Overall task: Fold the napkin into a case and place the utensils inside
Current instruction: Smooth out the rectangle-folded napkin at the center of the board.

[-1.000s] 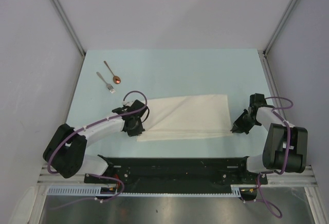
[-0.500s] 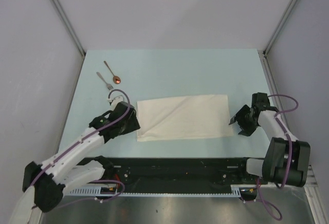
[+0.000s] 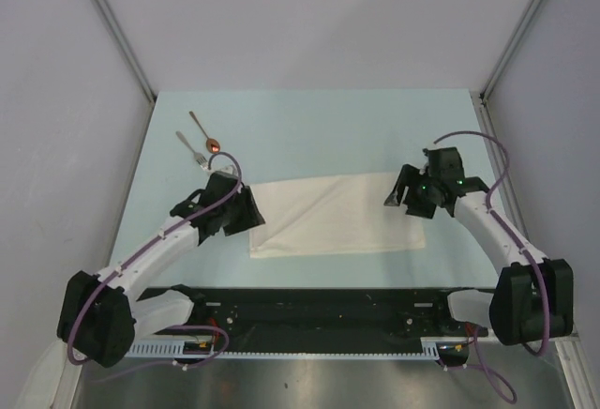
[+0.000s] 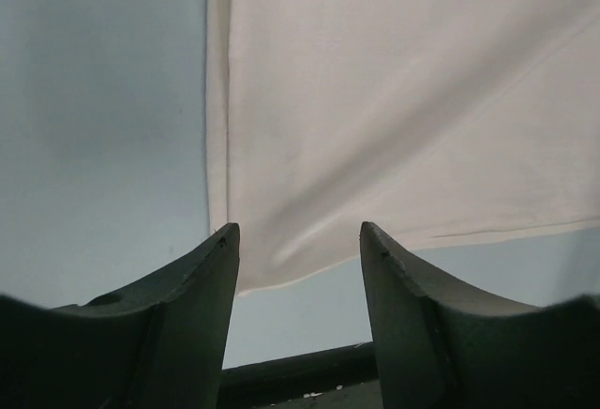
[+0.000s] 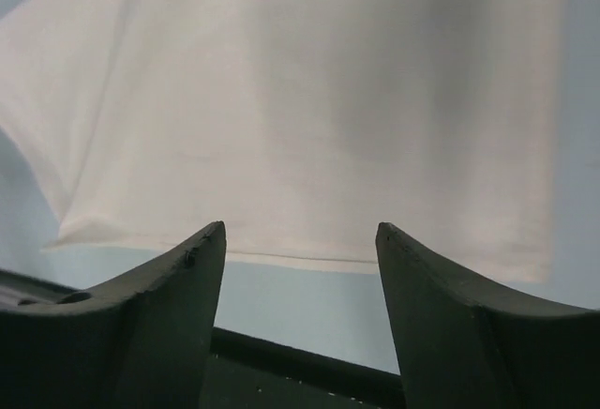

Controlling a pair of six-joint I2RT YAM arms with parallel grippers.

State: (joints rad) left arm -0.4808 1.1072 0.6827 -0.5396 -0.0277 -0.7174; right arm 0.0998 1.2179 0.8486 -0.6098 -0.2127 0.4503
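- Top external view: the napkin lies flat on the pale blue table as a wide rectangle, its long sides running left to right, between my two arms.
- My left gripper sits at the napkin's left short edge, and my right gripper is over its far right corner.
- The fork and the spoon lie side by side on the bare table near the far left corner. They are apart from the cloth, with the spoon's copper bowl beside the fork's head.
- I cannot tell from this view whether either gripper touches the cloth.
- Left wrist view: my left gripper has its two dark fingers spread well apart, with nothing between them.
- Beyond them the napkin fills the upper right, and its near left corner shows in the gap between my fingertips.
- Its left edge runs straight up the picture with a narrow doubled strip along it, and bare table lies to the left.
- Right wrist view: my right gripper is also spread wide and has hold of nothing.
- The napkin covers most of the picture, its near edge lying just beyond my fingertips.
- A strip of table shows below that edge, and the cloth looks layered at its left end.
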